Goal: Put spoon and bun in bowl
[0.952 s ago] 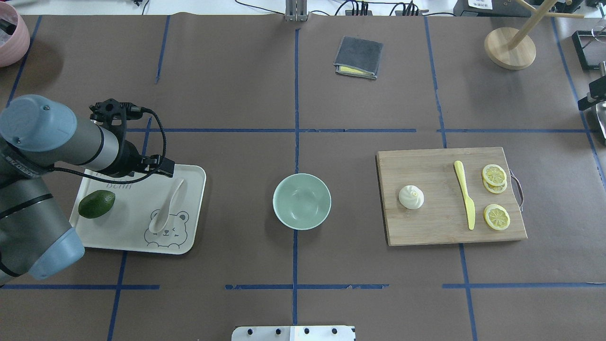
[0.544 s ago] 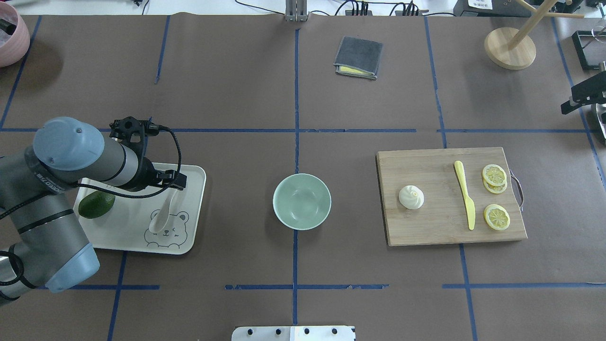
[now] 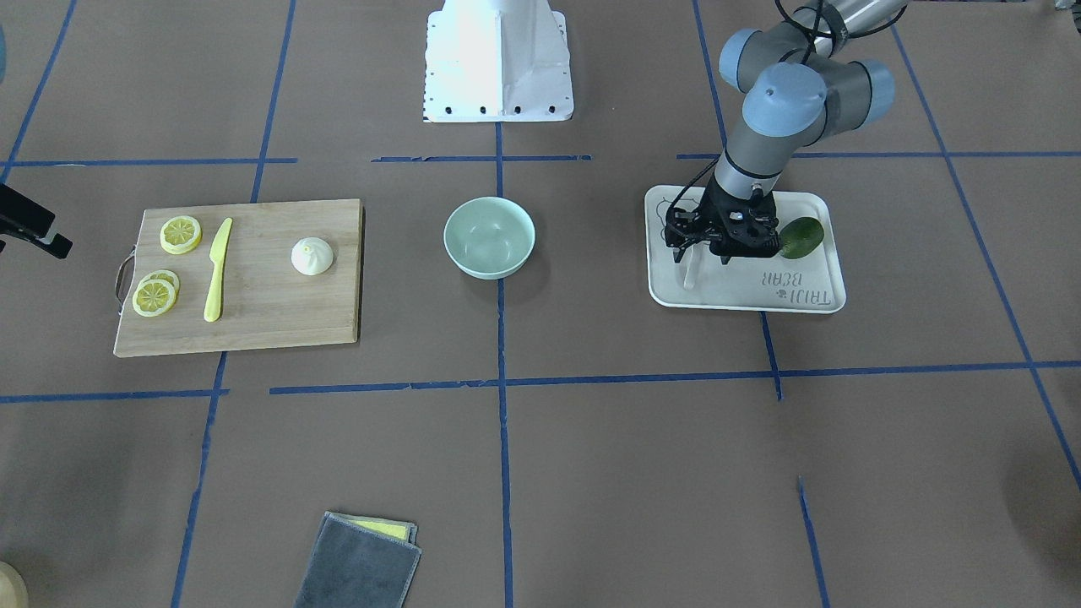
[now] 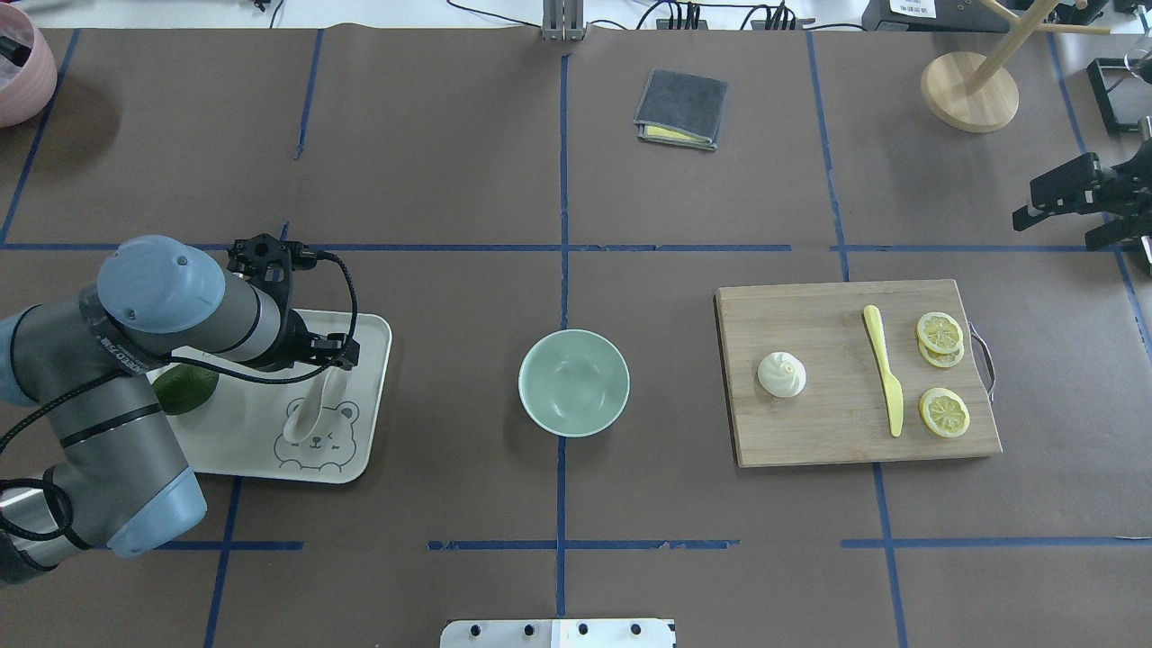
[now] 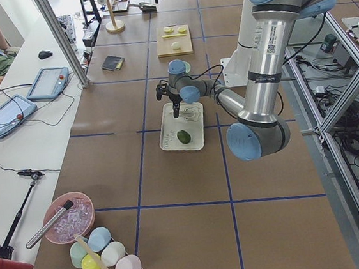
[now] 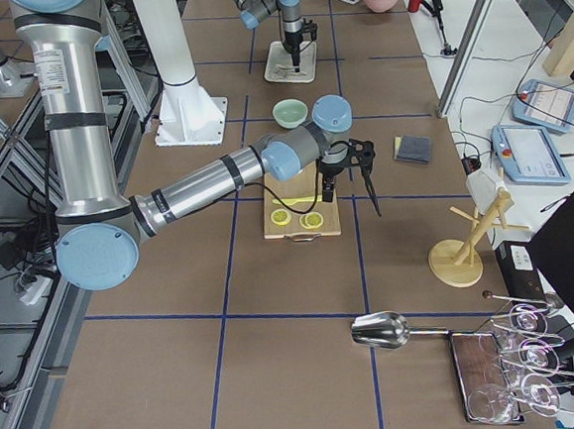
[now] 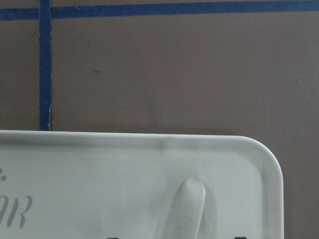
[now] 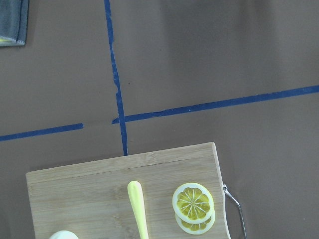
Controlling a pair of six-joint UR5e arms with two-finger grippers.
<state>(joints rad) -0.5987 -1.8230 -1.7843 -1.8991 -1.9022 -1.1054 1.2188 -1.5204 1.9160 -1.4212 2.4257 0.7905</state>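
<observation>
Left pincer (image 3: 701,256) low over the spoon (image 4: 304,418), its tips barely visible.
The left arm bends down over the tray (image 4: 360,468); its pincer stands wide astride the spoon's handle, contact unclear. The bun (image 4: 781,374) sits on the cutting board (image 4: 810,436), the bowl (image 4: 573,387) between board and tray. The right pincer (image 4: 1054,231), partly cut off, hangs spread wide.

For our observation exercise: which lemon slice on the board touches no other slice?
The lemon slice nearest the robot; the overlapping pair lies farther back.
</observation>
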